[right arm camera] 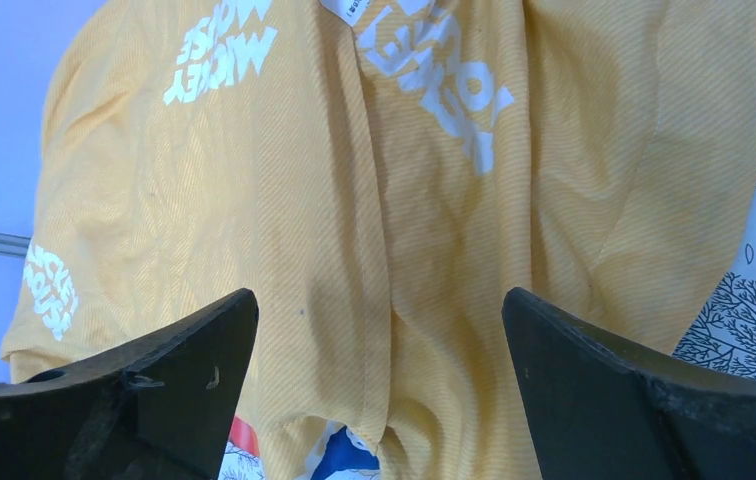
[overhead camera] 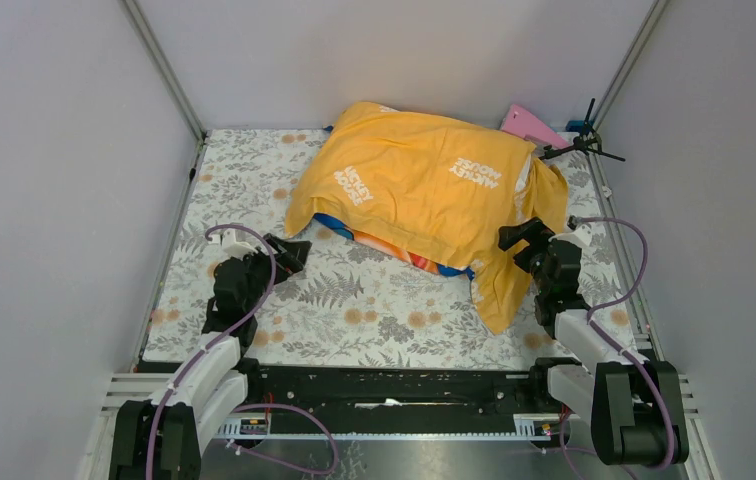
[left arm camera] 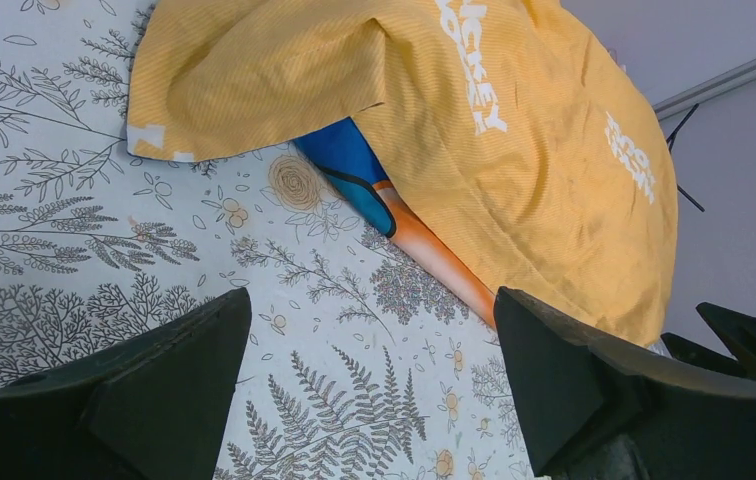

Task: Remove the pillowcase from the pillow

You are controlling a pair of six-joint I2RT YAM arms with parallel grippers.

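**While the pillowcase is on the pillow, both tools stand wide and empty**

Because the pillowcase covers most of the bulk at the far middle of the floral mat, the pillow itself is mostly hidden. Only its puffed shape and a strip of its printed fabric show under the orange-yellow cloth. The job looks to be at its very start: find the open end and get a grip.

To do that well, I would take cloth only, never cloth and stuffing together. The loose flap drooping onto the mat at the near right corner is thin and slack, so it is the likeliest place for a clean pinch. The blue and red pillow fabric peeking out along the near edge suggests a fold or opening there, though which it is cannot be told. One tool should pin or hold the pillow end while the other draws the cover away along its length. A sideways pull would likely drag the whole bundle across the mat.

The left tool hangs over bare mat, near the case's near left edge but apart from it, its jaws spread fully and nothing between them. The right tool is likewise wide — its wrist view is filled with yellow cloth just ahead of the fingers. It sits right by the drooping flap, and whether a finger brushes the fabric cannot be told. It holds nothing.
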